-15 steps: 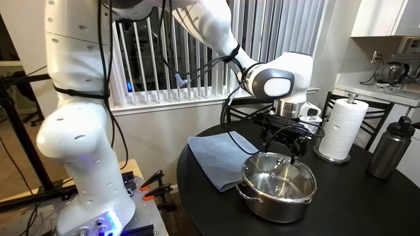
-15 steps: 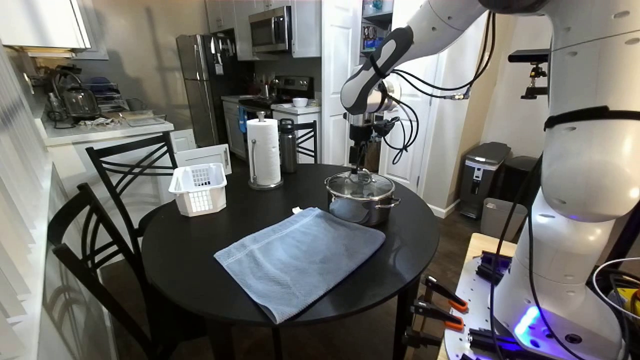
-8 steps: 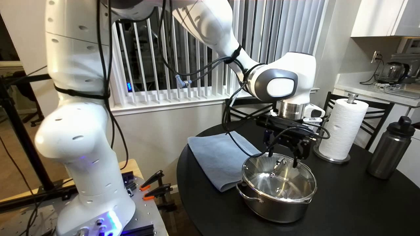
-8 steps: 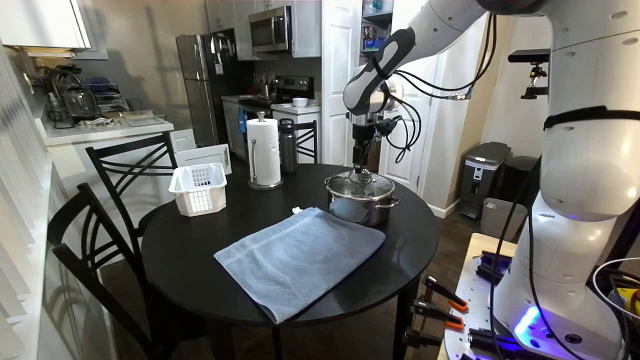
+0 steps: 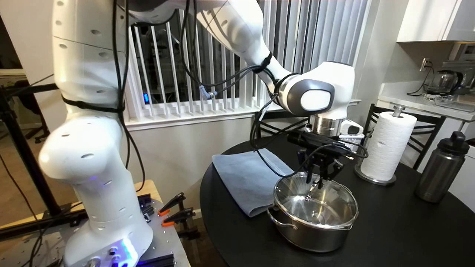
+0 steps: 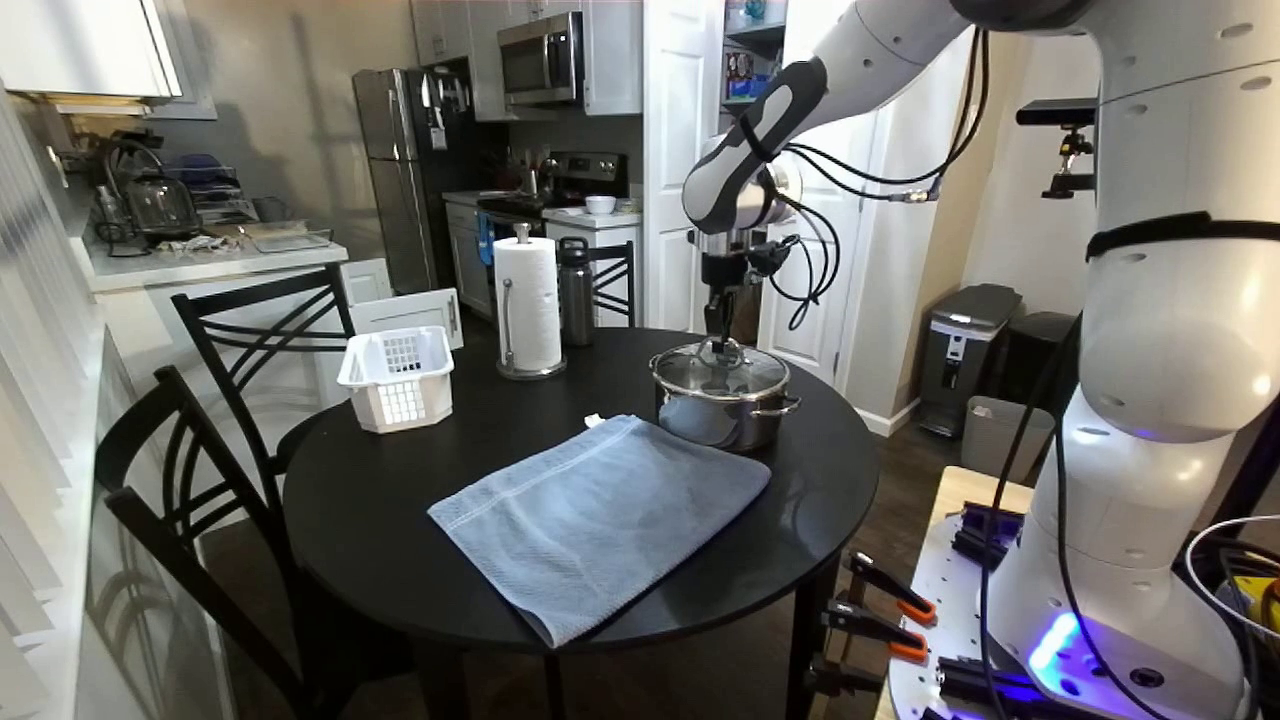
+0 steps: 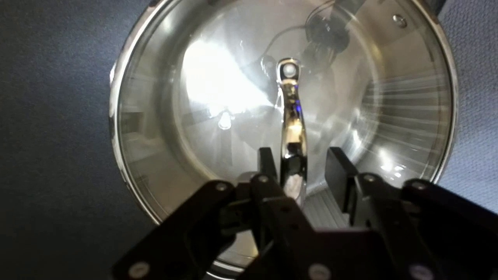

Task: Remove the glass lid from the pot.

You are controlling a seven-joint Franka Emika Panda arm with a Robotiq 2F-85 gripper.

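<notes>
The glass lid [image 5: 328, 205] rests on the shiny steel pot [image 5: 315, 237] at the table's edge; both also show in an exterior view, where the pot [image 6: 705, 422] has a side handle facing the arm. An arched metal handle [image 7: 292, 112] crosses the lid's middle in the wrist view. My gripper [image 7: 300, 155] reaches down over the lid with its jaws part-way apart, one either side of this handle. The right pad [image 7: 338, 171] stands clear of the bar by a visible gap; the left pad [image 7: 267, 159] is nearer, with a narrow gap.
A folded blue-grey towel [image 6: 610, 520] lies close beside the pot on the black round table [image 6: 420, 560]. Farther off stand a paper towel roll [image 5: 387, 148], a steel bottle [image 5: 441, 170] and a white basket [image 6: 405, 400]. Cables [image 5: 259, 122] loop from the arm.
The jaws have drawn in from wide apart to a narrower gap around the lid's handle. The hand has shifted slightly over the lid. Pot and lid have stayed put.
</notes>
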